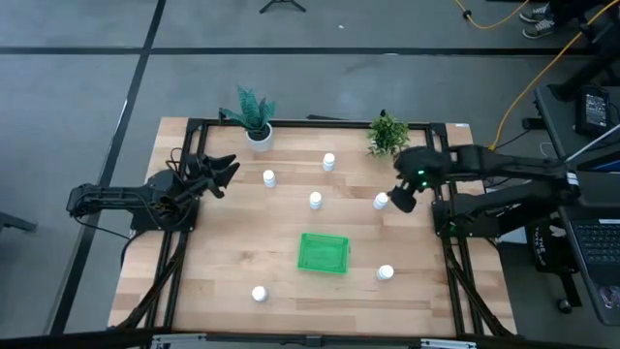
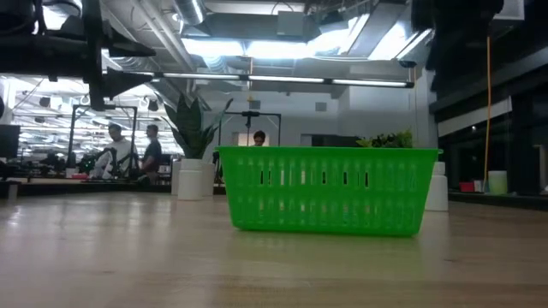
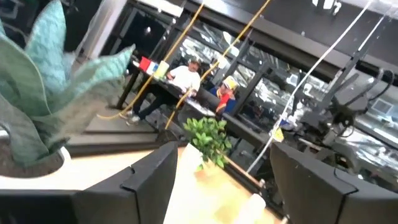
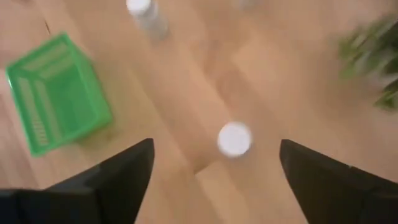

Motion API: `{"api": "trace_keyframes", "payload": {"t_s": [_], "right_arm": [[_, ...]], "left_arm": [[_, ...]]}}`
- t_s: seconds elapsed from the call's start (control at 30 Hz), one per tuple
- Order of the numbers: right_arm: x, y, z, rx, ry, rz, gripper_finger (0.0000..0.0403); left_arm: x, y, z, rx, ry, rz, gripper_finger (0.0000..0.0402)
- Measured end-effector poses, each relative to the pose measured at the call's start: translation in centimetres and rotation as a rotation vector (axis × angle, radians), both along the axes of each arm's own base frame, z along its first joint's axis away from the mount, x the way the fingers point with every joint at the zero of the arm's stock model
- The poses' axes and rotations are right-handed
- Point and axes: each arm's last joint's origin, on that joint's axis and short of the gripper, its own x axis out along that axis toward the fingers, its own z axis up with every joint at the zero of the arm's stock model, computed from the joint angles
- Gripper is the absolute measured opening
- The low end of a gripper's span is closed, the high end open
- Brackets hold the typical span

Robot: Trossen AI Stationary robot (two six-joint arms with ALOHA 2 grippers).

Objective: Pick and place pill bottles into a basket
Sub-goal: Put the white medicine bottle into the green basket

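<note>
A pale wooden table (image 1: 223,262) in a dark frame stands on a grey floor, with an open workshop and seated people beyond it in the low view.

The right gripper (image 1: 400,197) hangs over the right half of the table, fingers spread wide and holding nothing; in the right wrist view a white cap (image 4: 234,139) sits between the 2 dark fingers (image 4: 118,174), so the nearest pill bottle (image 1: 381,202) stands upright almost directly beneath the tool, long axis vertical; judged from this, the coming move is a straight descent and closure. The left gripper (image 1: 221,173) is raised near the left rear of the table, fingers parted and empty, aimed toward the plants.

The basket (image 1: 323,252) lies toward the front centre, inward and forward of the right gripper, and holds no bottle; bare board separates it from the targeted bottle.

5 further pill bottles stand apart on the board: 1 at rear centre (image 1: 329,161), 1 at left centre (image 1: 269,178), 1 at centre (image 1: 315,200), 1 just right of the basket (image 1: 386,273), 1 at front left (image 1: 259,294).

The small bushy plant (image 1: 387,133) stands behind the right gripper; the tall-leaved plant in its white pot (image 1: 258,136) is near the left gripper; both sit at the rear edge, clear of the route to the basket.
</note>
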Motion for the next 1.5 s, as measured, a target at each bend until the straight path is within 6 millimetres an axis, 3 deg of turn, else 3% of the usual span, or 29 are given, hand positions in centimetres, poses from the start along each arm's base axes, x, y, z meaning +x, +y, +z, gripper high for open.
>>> {"api": "trace_keyframes", "payload": {"t_s": [0.17, 0.6, 1.13, 1.5], "right_arm": [[2.0, 0.0, -2.0, 0.092, 0.105, -0.017, 0.0379], [5.3, -0.3, -5.9, 0.109, 0.308, -0.053, 0.0373], [6.5, -3.0, -8.6, 0.067, 0.448, -0.064, 0.0372], [7.3, -3.4, -10.1, 0.068, 0.492, -0.041, 0.0372]], "left_arm": [[0.2, -0.1, -0.4, -0.027, 0.021, -0.036, 0.0258], [0.3, -0.1, -0.5, -0.026, 0.042, -0.066, 0.0258], [0.3, -0.2, -0.6, -0.074, 0.016, -0.094, 0.0258], [0.3, -0.2, -0.6, -0.087, 0.009, -0.096, 0.0258]]}}
